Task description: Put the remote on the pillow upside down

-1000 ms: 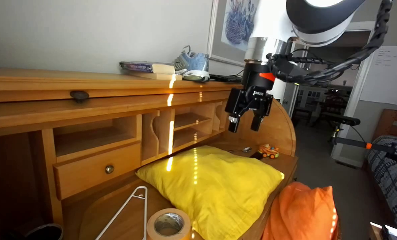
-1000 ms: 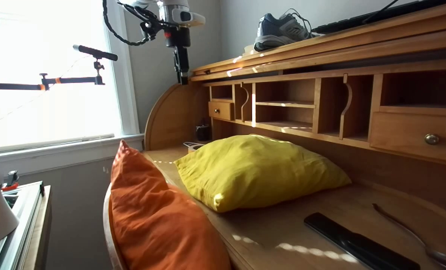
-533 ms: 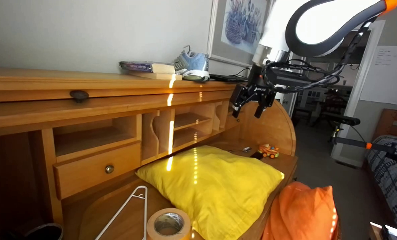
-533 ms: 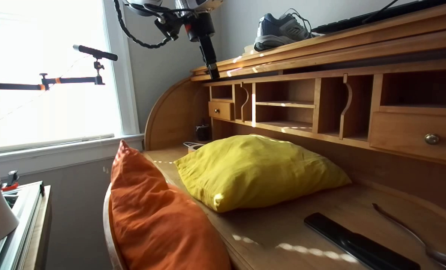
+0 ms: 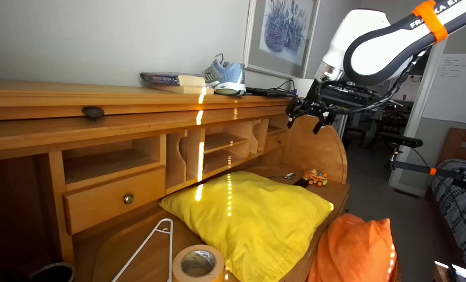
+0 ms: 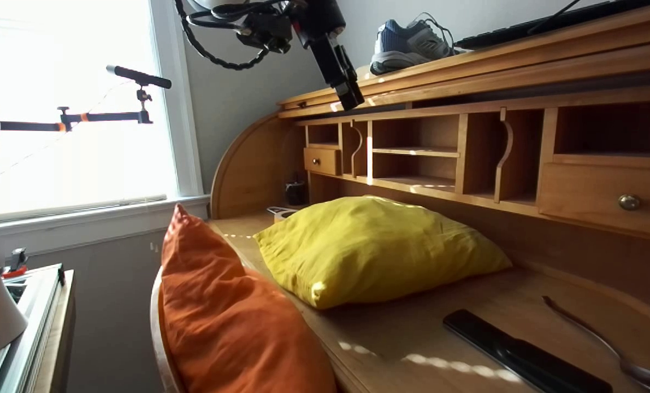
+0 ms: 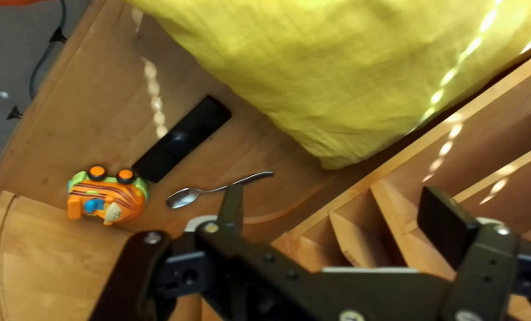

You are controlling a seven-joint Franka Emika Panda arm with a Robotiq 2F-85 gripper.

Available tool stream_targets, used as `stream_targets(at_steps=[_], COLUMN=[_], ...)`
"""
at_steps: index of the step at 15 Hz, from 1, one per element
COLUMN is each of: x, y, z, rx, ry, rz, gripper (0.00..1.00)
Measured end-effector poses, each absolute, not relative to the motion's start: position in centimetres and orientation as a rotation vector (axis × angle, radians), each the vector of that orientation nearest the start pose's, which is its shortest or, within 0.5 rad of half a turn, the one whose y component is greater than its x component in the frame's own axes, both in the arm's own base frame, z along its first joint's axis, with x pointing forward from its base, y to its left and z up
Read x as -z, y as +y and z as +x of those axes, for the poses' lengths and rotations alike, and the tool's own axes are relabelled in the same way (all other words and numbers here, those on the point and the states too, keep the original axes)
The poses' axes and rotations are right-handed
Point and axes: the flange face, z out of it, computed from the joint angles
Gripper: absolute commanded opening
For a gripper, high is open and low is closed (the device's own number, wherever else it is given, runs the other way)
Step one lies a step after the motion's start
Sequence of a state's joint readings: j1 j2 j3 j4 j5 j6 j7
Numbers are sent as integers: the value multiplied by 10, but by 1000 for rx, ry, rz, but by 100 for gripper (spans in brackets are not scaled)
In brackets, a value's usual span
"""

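The remote is a long black bar lying on the wooden desk, seen in the wrist view (image 7: 180,139) and in an exterior view (image 6: 524,349). Its buttons cannot be made out. In another exterior view it is mostly hidden behind the yellow pillow (image 5: 256,219). The pillow lies flat on the desk beside the remote, and also shows in the wrist view (image 7: 337,67). My gripper (image 5: 303,126) is high above the desk, apart from remote and pillow, and tilted. It is open, with nothing between its fingers in the wrist view (image 7: 334,198).
A spoon (image 7: 183,197) and an orange toy car (image 7: 109,196) lie near the remote. The desk's cubbies (image 6: 415,155) stand behind the pillow. A tape roll (image 5: 197,264) and a white hanger (image 5: 170,250) are on the pillow's far side from the remote. An orange pillow (image 6: 232,316) leans at the front edge.
My gripper has tilted from pointing straight down to a slant and shifted to the right in both exterior views, staying open. The remote and pillow have not moved.
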State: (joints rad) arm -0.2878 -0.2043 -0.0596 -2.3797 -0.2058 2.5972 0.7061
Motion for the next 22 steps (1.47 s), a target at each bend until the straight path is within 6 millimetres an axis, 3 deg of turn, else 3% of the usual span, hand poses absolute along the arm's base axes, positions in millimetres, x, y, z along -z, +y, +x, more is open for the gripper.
stream_targets(at_steps=[5,8,19,22], x=[-432,-419,-413,-406], y=[-231,-256,-261,-270], z=[449,438,437,437], rx=[720,678,662,640], ry=[1553,1633,1648,1668], rz=[-2757,-2732,-2730,-2729], gripper=[100,100,100,100])
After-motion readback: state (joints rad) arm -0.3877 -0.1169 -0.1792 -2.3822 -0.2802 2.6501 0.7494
